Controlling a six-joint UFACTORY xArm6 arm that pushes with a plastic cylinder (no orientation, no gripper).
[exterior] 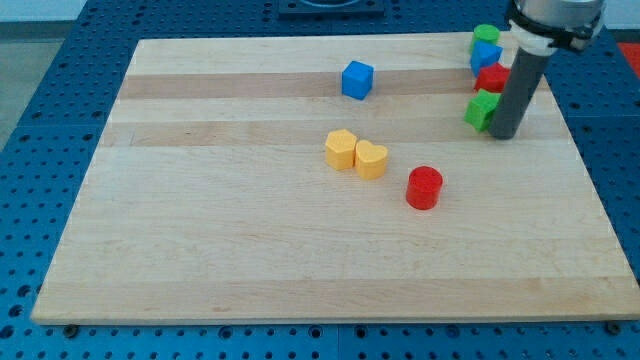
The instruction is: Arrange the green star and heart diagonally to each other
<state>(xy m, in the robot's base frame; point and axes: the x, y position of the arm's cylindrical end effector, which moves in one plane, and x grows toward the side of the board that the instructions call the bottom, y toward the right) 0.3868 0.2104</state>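
The green star [481, 109] lies near the view's upper right, at the bottom of a short column of blocks. My tip [503, 136] stands on the board right against the star's right side, and the rod hides part of the column. The yellow heart [372, 160] lies near the board's middle, far to the left of the star and a little lower. It touches another yellow block [340, 149] on its left.
Above the green star, the column holds a red block [489, 78], a blue block [484, 56] and a green block [486, 36] near the board's top edge. A blue cube [357, 79] lies at top centre. A red cylinder [424, 187] lies to the lower right of the heart.
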